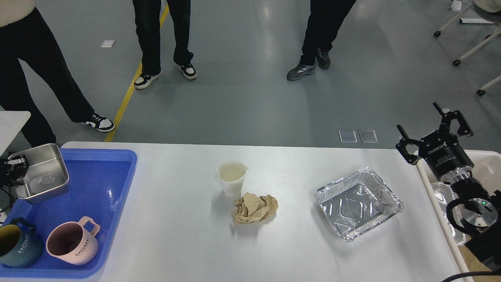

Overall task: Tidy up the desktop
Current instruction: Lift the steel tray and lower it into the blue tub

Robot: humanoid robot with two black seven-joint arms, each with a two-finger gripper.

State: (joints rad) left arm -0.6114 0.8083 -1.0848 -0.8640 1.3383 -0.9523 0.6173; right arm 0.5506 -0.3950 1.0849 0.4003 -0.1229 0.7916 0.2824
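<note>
Left gripper (pixel 15 167) is only just in the shot at the left edge, a dark cluster clenched on the near-left rim of a stainless steel pan (pixel 41 178), which hangs tilted over the far-left corner of the blue plastic tray (pixel 98 196). Most of that gripper and its whole arm are cut off by the frame. Over on the right, the right gripper (pixel 432 127) is raised past the desk's right edge, fingers spread wide and holding nothing.

The desktop (pixel 176 243) fills the lower half of the view: a large smooth white slab with rounded far corners, its near edge cut off at the bottom. The blue tray sits on its left end, holding a pink mug (pixel 72 243) and a teal mug (pixel 17 244) along its near end, the teal one partly cropped. Mid-desk stands a white paper cup (pixel 231 178), upright, with a crumpled brown paper ball (pixel 255 208) touching its near side. Toward the right edge lies an empty foil tray (pixel 358 203), set at an angle.

Just beside the desk's right edge is a cream-white bin (pixel 487 160), largely hidden by the right arm; something silvery shows inside, too covered to identify.
</note>
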